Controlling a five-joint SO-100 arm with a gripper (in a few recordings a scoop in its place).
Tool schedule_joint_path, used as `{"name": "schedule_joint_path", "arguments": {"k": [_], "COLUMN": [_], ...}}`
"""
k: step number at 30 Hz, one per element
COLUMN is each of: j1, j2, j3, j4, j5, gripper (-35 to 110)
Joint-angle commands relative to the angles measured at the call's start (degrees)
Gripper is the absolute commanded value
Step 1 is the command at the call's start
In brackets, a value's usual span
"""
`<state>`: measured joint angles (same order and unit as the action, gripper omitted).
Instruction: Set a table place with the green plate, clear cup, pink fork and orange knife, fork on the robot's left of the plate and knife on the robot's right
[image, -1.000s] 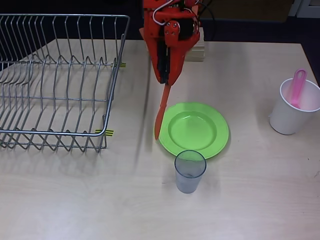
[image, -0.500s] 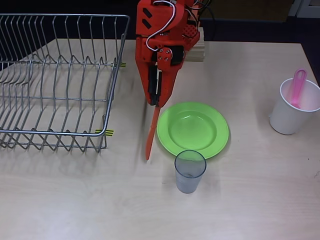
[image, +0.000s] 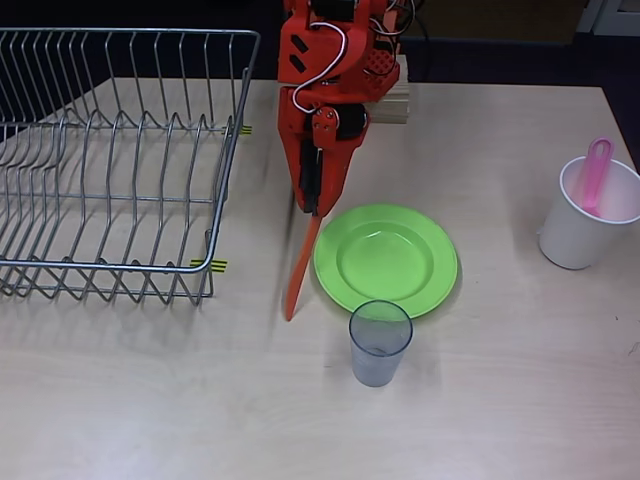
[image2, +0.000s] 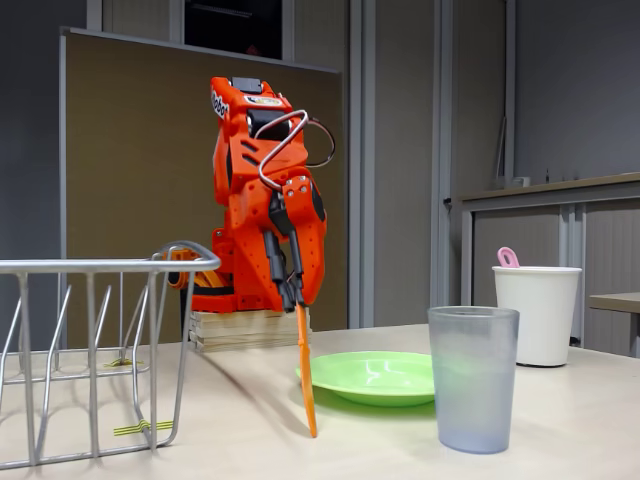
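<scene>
Orange knife (image: 300, 264) clamped at handle end in claw (image: 312, 208), fingers closed on it; blade hanging steeply down, tip at or just above surface (image: 500, 400), contact not resolvable. In fixed view, knife (image2: 305, 372) near vertical w/ slight lean, tip low at centre frame, left of plate. Overhead: knife just beside left rim of green plate (image: 387, 260), centre frame, apparently not touching rim. Green plate (image2: 372, 376) flat on surface, sunken centre bare. Clear cup (image: 380, 342) upright, just below plate in overhead view, close to lower rim; in fixed view cup (image2: 472, 378) stands at lower right, nearest the camera, overlapping plate edge. Pink fork (image: 595, 176) standing handle-up in white cup (image: 585, 214) at right edge of overhead frame, well apart from plate; looped handle end poking above rim (image2: 508, 257) in fixed view, white cup (image2: 536, 314) at right. Wire dish rack (image: 115, 160) at upper left of overhead frame, nothing in it. Arm base on wooden block (image2: 248, 329) at rear of surface. Claw (image2: 293, 296) pointed downward, centre left of fixed view.
</scene>
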<state>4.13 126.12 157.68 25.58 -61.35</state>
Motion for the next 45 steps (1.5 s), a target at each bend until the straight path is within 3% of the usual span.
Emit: {"name": "schedule_joint_path", "arguments": {"k": [1,19,28,34,38,45], "j1": [0.6,1.6,-5.8,-16.3,-24.4,-39.5], "j2": [3.3,12.1,13.0,7.5,3.3,-6.9], "j3": [3.3,11.8,0.4,-14.2,-22.3,-35.3], "j4": [-2.6,-5.0,6.3,24.4,29.5,40.6], "j5": [1.5,5.8,10.5,30.5,45.0,79.3], "gripper": [4,10,0,1,3,13]}}
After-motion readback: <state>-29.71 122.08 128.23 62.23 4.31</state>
